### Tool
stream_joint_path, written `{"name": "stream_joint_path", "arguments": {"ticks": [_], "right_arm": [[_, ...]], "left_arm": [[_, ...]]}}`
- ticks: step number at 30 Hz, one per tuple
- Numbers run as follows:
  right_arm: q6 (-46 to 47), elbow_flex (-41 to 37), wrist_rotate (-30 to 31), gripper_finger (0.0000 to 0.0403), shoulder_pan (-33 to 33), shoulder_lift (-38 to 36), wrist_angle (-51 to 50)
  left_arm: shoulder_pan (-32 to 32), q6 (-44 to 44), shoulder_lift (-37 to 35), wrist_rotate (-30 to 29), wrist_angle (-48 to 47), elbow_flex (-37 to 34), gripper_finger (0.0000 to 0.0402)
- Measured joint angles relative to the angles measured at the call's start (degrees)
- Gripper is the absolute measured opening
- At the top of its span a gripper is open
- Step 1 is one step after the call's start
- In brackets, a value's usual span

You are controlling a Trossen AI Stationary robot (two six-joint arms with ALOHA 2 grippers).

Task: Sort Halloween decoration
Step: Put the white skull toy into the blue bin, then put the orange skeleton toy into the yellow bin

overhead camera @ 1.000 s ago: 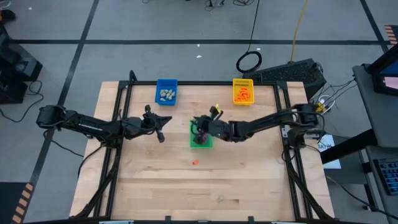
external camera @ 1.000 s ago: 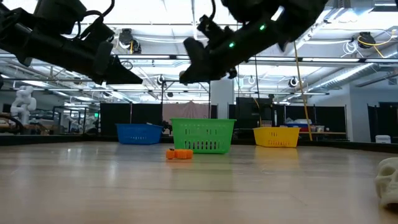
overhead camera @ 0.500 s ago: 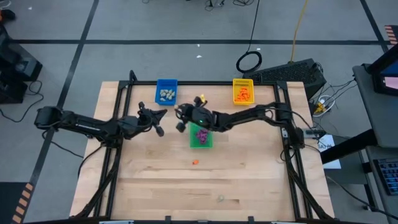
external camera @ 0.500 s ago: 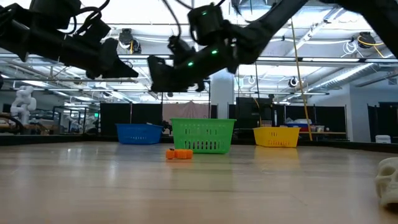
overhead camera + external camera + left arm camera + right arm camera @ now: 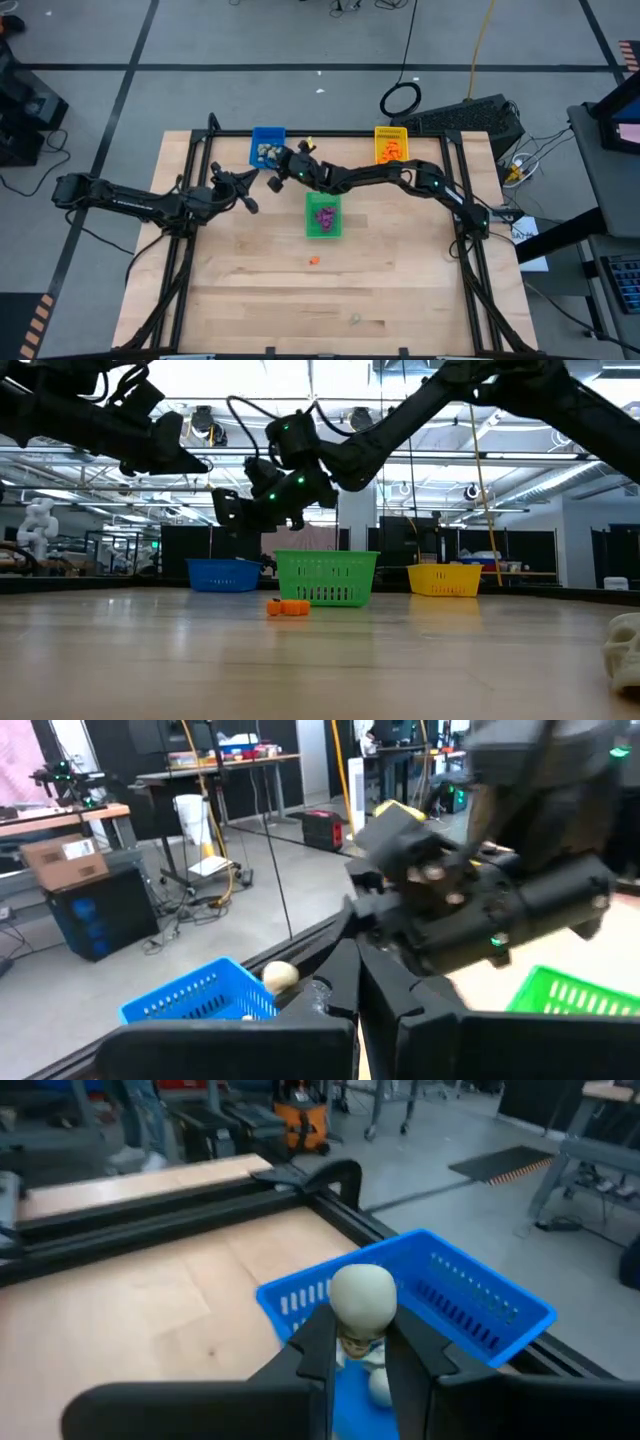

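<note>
Pale wood table (image 5: 400, 290); right gripper (image 5: 277, 182) had swung from green slatted tray (image 5: 322, 228) toward blue tray (image 5: 267, 137), jaws clamped on rounded pale trinket (image 5: 361, 1297); left gripper (image 5: 250, 206) jaws together.

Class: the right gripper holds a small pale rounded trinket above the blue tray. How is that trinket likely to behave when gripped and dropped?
Probably stiff: the small pale rounded trinket keeps its shape between the right gripper's fingers. Its domed top suggests it may roll on landing, though the blue plastic tray's walls should contain it. It looks light.
</note>
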Motion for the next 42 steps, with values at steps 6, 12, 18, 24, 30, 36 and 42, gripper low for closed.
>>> {"name": "stream_joint_path", "arguments": {"ticks": [6,12,18,24,30,36,42], "right_arm": [[1.46,8.26,-0.31,0.0038,-1.99,4.18,-8.53],[4.53,13.41,-3.63,0.0039,-3.38,7.33,-13.79],[7.19,14.05,-4.51,0.0068,-4.27,7.85,-16.31],[7.29,14.10,-4.53,0.0120,-4.49,7.84,-16.80],[6.00,14.06,-4.55,0.0155,-4.43,6.10,-17.83],[3.79,14.08,-4.15,0.0151,-4.17,2.80,-19.65],[3.21,14.06,-4.42,0.0070,-4.05,2.27,-19.35]], "left_arm": [[0.00,-0.05,-1.15,0.03,-2.24,0.00,0.0002],[0.00,-0.37,-1.26,0.51,-2.58,0.00,0.0002],[-0.04,-0.42,-1.26,0.68,-3.26,0.00,0.0002],[-0.04,-0.52,-1.26,0.77,-5.04,0.00,0.0002],[-0.02,-1.78,-1.26,0.77,-5.82,0.00,0.0002],[0.00,-1.95,-1.26,1.94,-6.02,0.00,0.0002],[0.00,-1.97,-1.26,4.64,-6.00,0.00,0.0002]]}}
